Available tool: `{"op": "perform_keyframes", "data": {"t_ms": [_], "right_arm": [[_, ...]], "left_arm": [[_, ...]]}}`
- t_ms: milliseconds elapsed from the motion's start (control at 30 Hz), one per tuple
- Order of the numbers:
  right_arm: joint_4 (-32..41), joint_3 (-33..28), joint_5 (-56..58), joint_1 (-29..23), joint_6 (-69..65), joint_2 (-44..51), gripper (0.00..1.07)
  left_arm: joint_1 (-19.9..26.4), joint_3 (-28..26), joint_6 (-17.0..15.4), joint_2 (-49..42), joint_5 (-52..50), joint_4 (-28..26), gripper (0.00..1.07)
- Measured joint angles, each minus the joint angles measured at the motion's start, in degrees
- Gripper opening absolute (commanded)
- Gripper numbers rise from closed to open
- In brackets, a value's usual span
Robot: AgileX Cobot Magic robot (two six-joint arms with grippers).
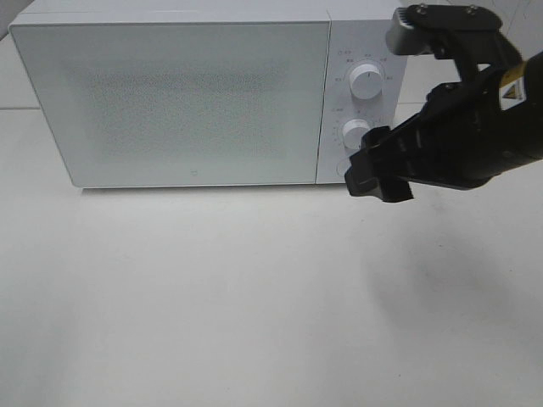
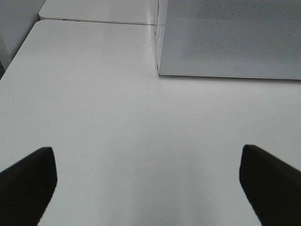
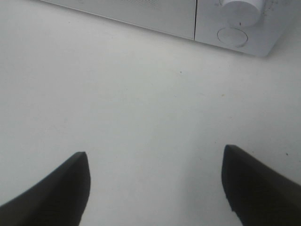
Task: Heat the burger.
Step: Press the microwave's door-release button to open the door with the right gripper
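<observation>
Exterior high: right gripper, seemingly spread, near microwave.

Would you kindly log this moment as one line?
microwave door: shut | right gripper: open, by knobs | left gripper: open | burger: unseen

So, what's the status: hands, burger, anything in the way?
Left gripper open, empty, over the table. Right gripper open, empty, at the knobs of the microwave. Burger not in view; door shut. Nothing blocking.
</observation>
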State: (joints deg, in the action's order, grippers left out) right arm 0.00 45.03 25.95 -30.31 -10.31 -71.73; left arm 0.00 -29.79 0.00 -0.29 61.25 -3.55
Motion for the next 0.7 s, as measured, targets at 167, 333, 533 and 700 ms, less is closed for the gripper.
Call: {"op": "perform_keyframes", "data": {"t_ms": [167, 333, 533, 700], "right_arm": [[0.0, 0.0, 4.7, 0.0, 0.1, 6.0, 0.76], [0.0, 0.0, 13.6, 0.0, 1.4, 16.3, 0.76], [0.0, 0.0, 19.9, 0.0, 1.8, 22.9, 0.76], [-0.6, -1.9, 24.8, 0.2, 4.0, 33.1, 0.76]], "left_arm": [[0.0, 0.0, 0.0, 0.0, 0.0, 0.0, 0.98], [0.0, 0.0, 0.0, 0.0, 0.0, 0.0, 0.98], [0.0, 0.0, 0.0, 0.0, 0.0, 0.0, 0.98], [0.0, 0.0, 0.0, 0.0, 0.0, 0.0, 0.98]]}}
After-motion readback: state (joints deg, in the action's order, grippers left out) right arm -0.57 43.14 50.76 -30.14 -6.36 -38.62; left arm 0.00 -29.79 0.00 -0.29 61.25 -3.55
